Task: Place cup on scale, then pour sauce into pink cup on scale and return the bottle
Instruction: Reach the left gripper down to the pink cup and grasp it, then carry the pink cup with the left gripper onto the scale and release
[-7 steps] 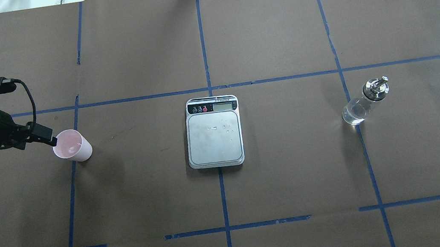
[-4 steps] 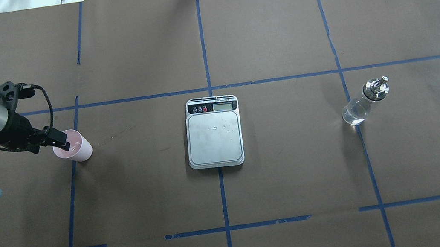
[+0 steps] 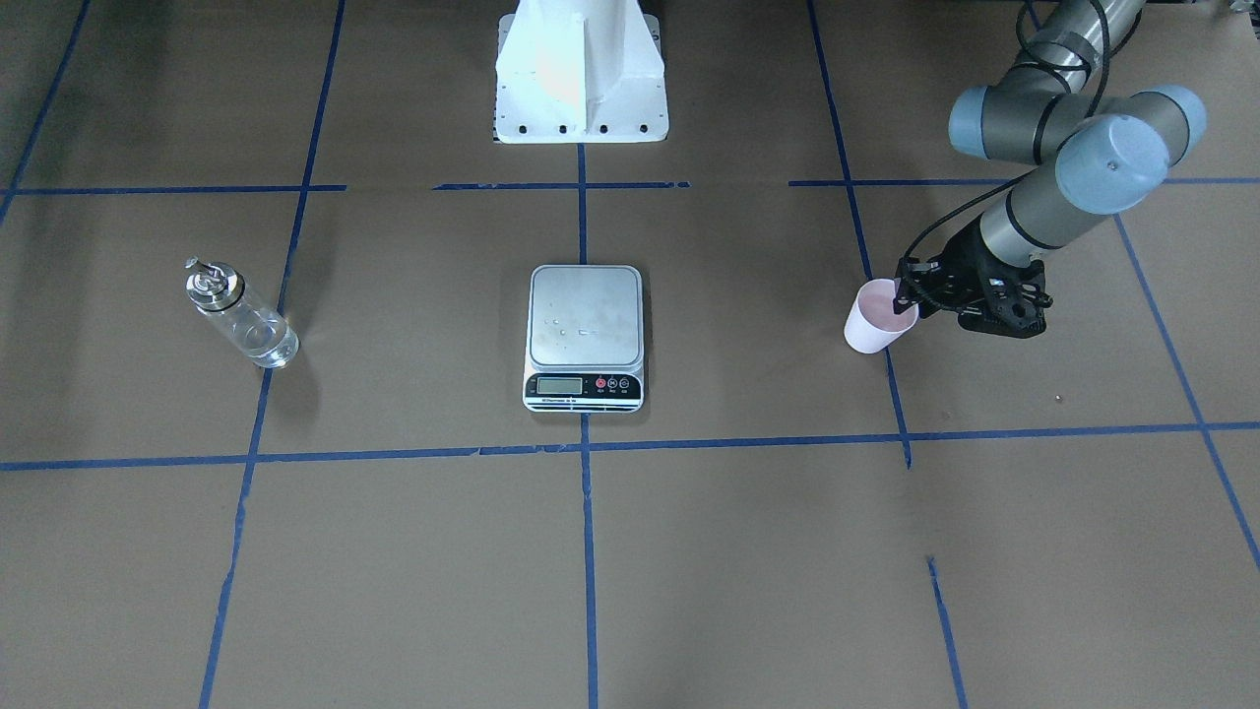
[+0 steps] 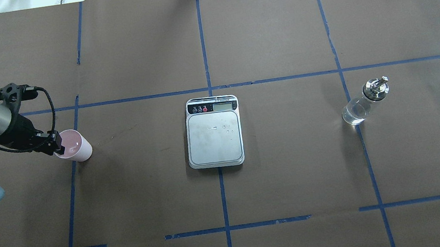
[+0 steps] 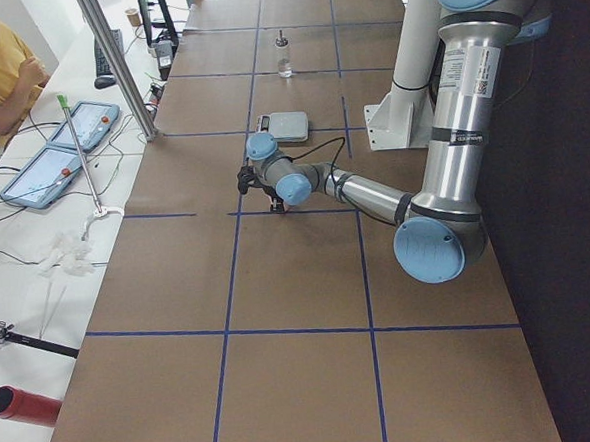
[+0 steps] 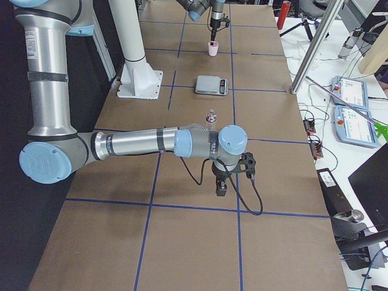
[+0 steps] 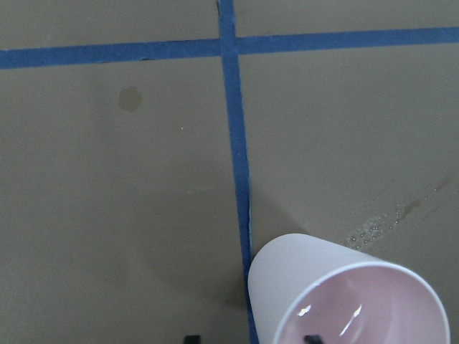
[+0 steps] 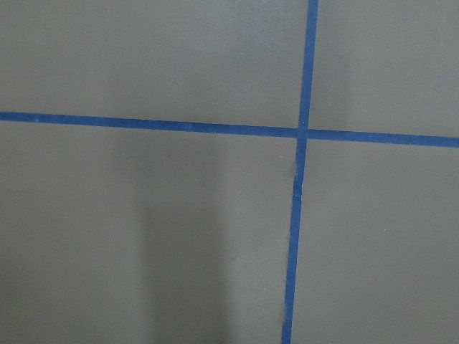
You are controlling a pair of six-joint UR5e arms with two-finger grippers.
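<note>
The pale pink cup (image 4: 75, 146) stands upright on the table's left side, also seen in the front view (image 3: 874, 323) and the left wrist view (image 7: 344, 294). My left gripper (image 4: 57, 144) is closing and straddles the cup's near rim, with one fingertip (image 7: 310, 338) inside and the other outside. The scale (image 4: 214, 135) sits at the centre with nothing on its platform. The clear bottle (image 4: 359, 109) with a silver spout stands at the right. My right gripper (image 6: 222, 187) hangs over bare table near the bottle; I cannot tell if it is open or shut.
Brown paper with blue tape lines covers the table (image 4: 296, 173). The white robot base (image 3: 581, 69) stands at the near edge. An upright metal post (image 6: 315, 45) and tablets (image 6: 351, 91) stand off the table's far edge.
My left arm has swung in toward the cup and lowered, so its fingers now straddle the rim. The cup, scale and bottle have not moved.
</note>
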